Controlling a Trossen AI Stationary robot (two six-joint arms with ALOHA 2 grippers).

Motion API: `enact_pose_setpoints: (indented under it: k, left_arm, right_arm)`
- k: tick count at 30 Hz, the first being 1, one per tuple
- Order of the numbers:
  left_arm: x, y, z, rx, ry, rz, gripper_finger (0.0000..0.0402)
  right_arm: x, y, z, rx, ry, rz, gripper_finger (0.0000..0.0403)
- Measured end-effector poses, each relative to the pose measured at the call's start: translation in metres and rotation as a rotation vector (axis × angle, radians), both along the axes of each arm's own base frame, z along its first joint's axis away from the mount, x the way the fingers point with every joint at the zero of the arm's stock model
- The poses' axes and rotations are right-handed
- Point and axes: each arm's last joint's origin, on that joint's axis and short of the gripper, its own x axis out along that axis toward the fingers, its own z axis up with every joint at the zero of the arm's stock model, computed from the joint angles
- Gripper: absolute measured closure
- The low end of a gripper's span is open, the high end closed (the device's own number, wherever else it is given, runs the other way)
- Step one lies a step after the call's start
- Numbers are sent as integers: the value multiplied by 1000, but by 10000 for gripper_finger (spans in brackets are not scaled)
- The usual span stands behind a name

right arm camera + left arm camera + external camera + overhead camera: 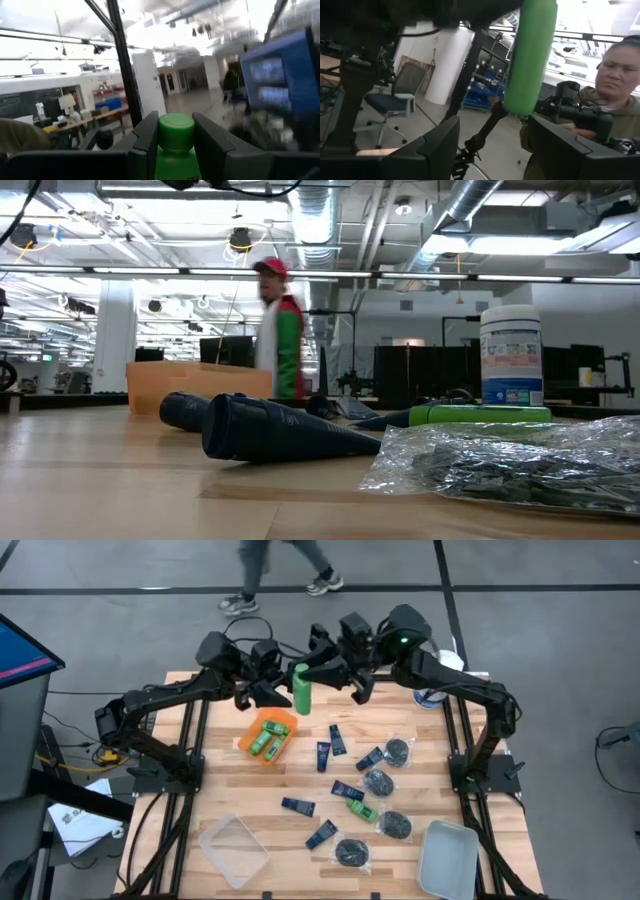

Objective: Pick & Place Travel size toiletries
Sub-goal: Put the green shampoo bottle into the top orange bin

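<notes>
Green bottle (302, 688) upright above the table's far edge (330, 674), pinched at its cap end by right gripper (175, 137), left gripper (492, 145) spread just beside it, bright smooth cylinder, orange tray (252, 745) near below, navy tubes (337, 740) scattered mid-table, clear bin (233, 850) and grey tray (447, 858) at near edge.

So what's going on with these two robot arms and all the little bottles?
The right end effector is shut on a green bottle, holding it up at the far side of the table. The left end effector is open right beside it. Three more green bottles lie in an orange tray; navy tubes and clear packets are scattered on the table.
</notes>
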Motion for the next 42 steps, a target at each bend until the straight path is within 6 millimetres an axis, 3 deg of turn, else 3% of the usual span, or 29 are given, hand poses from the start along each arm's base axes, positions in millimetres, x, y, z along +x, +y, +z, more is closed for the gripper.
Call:
enact_pose_setpoints:
  k: [24,37,42]
  left_arm:
    - [-5,-9,15,40,-30,-77,150]
    - [-5,-5,16,-137,85,-82,159]
    - [-4,-4,17,-221,93,-43,161]
  right_arm:
    - [5,2,-2,-70,-58,22,314]
    - [3,-2,-3,-107,-47,81,314]
    - [-5,-3,10,-162,-92,126,314]
